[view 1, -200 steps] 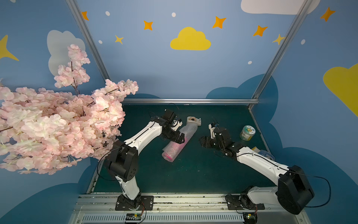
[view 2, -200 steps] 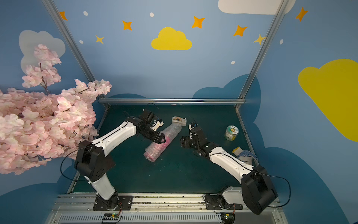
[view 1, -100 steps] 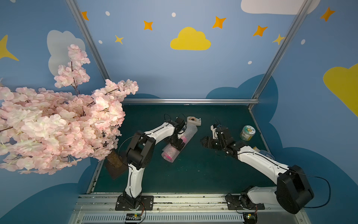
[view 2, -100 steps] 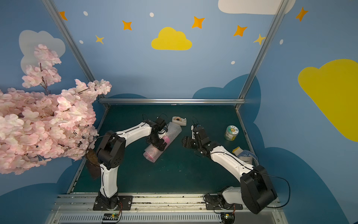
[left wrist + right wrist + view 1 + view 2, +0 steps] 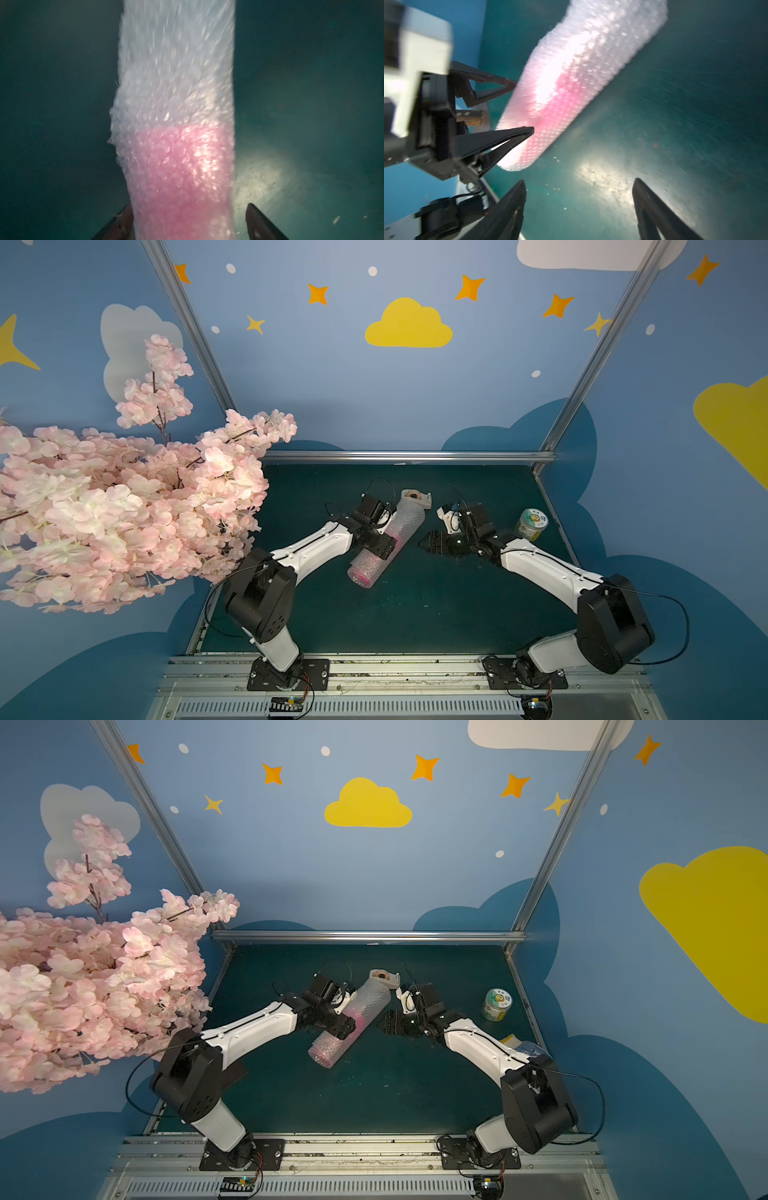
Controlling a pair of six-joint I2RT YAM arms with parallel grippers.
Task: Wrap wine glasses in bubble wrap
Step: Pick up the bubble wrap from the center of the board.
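Since a second ago your left gripper (image 5: 189, 205) has come down a little over the roll. Your right gripper (image 5: 579, 180) has edged nearer to the roll, which lies where it lay. The left jaws stand open astride the roll: one finger (image 5: 120, 224) touches its side and the other stands clear, with bare mat showing in the gap. The right jaws are spread wide over bare mat with nothing between them, near the roll's middle but apart from it.

The roll is the clear, silvery-grey, small-bubbled bubble wrap (image 5: 176, 72), wound into a tube around the opaque hot-pink plastic goblet (image 5: 178, 176). The goblet's colour glows through from the tube's middle to its near end. The tube lies flat and slantwise at the middle of the dark green mat (image 5: 415, 614), its far end just beside the beige tape dispenser (image 5: 415, 497). The small green-and-white labelled tin (image 5: 531, 523) stands well apart by the right edge, and a pink blossom branch (image 5: 124, 510) overhangs the left side.
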